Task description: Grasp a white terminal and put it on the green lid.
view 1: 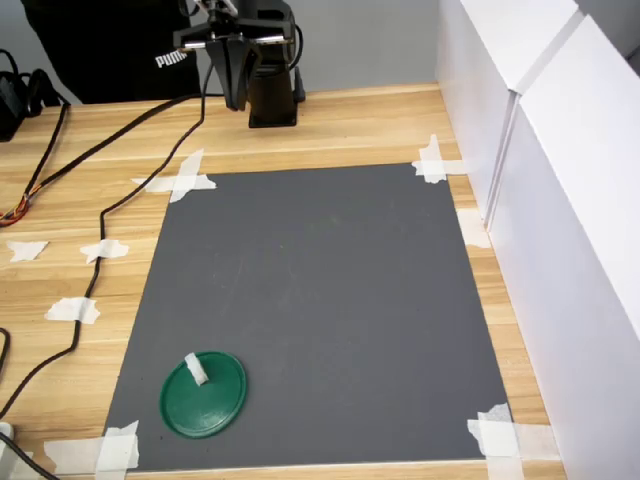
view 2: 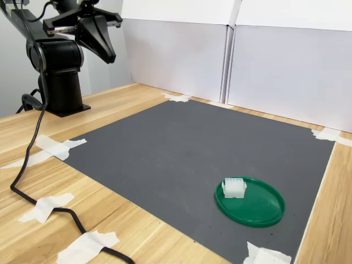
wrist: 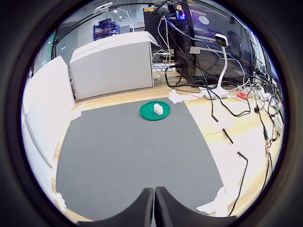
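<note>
White terminal (view 1: 195,370) resting on green lid (view 1: 212,398), lid on grey mat (view 1: 310,300) near mat's front-left corner in the first exterior view, hand (view 1: 235,98) empty, fingers together, raised above counter (view 1: 90,190) far edge.

White terminal (view 2: 233,188) rests on green lid (view 2: 254,202), mat's (view 2: 181,154) near corner.

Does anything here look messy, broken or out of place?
The loose cables beside the mat look messy. The white terminal rests on the green lid, off-centre near its rim. The gripper hangs shut and empty near the arm's base. The gray mat lies flat, taped at its corners.
</note>
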`<state>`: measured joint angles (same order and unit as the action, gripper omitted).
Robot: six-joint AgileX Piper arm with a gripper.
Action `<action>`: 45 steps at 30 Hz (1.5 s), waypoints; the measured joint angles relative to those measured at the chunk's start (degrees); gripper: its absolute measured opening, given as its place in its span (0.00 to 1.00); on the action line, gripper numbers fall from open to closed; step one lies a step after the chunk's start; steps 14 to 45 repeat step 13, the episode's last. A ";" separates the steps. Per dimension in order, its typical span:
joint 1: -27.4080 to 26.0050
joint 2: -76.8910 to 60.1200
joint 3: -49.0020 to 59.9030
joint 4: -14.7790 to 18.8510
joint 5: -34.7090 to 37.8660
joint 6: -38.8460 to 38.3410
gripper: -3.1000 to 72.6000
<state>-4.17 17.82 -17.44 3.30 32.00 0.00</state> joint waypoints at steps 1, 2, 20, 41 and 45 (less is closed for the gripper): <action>0.00 -0.96 0.55 0.00 0.00 0.00 0.02; 0.00 -2.15 1.17 0.00 0.00 0.00 0.02; 0.00 -9.64 2.71 0.00 0.00 0.00 0.02; 0.00 -9.64 2.71 0.00 0.00 0.00 0.02; 0.00 -9.64 2.71 0.00 0.00 0.00 0.02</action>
